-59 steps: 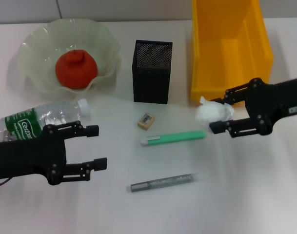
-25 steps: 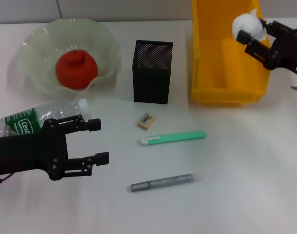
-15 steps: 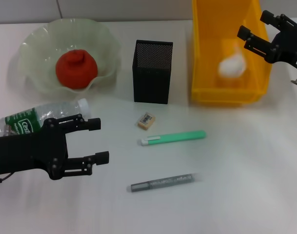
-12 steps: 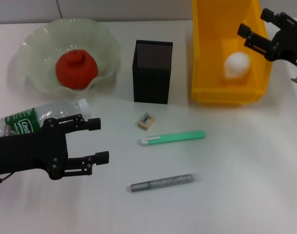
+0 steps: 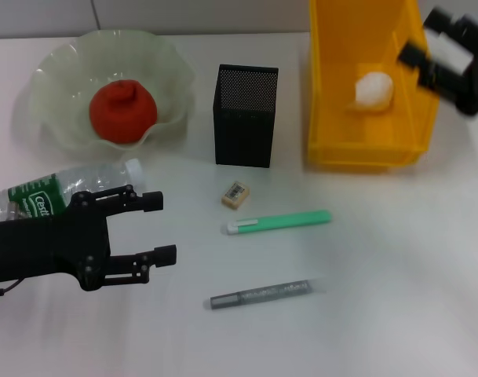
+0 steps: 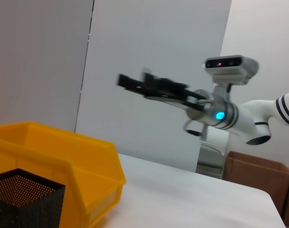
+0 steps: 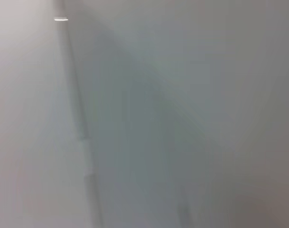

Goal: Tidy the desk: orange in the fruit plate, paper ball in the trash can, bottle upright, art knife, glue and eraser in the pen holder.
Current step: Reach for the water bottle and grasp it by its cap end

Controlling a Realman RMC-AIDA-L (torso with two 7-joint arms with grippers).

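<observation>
Right gripper point(image 5: 429, 35) fingers spread empty beside trash can point(image 5: 333, 94) holding paper ball point(image 5: 374, 89); left gripper point(image 5: 156, 228) open, empty, near bottle point(image 5: 58, 192).

Place: a robot lab or test room, set up as a mock office desk.
Work surface: a plain white table point(image 5: 395, 259), seen in the head view.
Desk props: a black mesh pen holder point(image 5: 245, 115), a green pen-shaped item point(image 5: 279, 222), a grey pen-shaped item point(image 5: 260, 294) and an eraser point(image 5: 235, 194) give it the office look.
Walls: bare pale grey panels point(image 6: 153, 42) with vertical seams in the left wrist view.
Storage: brown cardboard boxes point(image 6: 251, 171) stand on the floor beyond the table's far edge.
Equipment: a white robot arm point(image 6: 258, 118) with a glowing blue light and a camera unit point(image 6: 230, 66) mounted above it.
</observation>
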